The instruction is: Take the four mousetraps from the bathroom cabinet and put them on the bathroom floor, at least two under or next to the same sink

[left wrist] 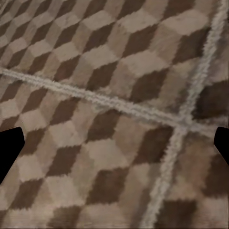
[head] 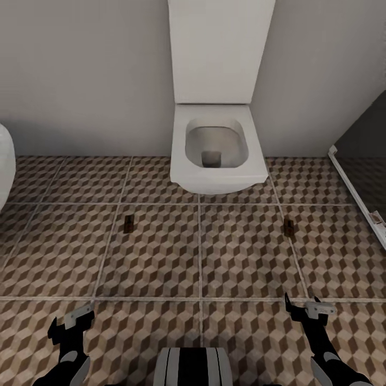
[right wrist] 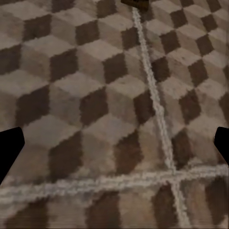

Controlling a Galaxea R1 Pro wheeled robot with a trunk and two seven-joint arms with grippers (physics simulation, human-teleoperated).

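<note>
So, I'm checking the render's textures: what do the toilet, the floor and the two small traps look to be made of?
Toilet: smooth glossy white, likely ceramic, with soft shading in the bowl. Floor: matte tile printed with brown, beige and white cubes, split by pale grout lines. Left trap and right trap: brown, wood-like boards with darker parts, too small to confirm.

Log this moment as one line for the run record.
scene: toilet ahead | floor: two mousetraps, left one, right one, apart | left gripper: open, empty | right gripper: open, empty
</note>
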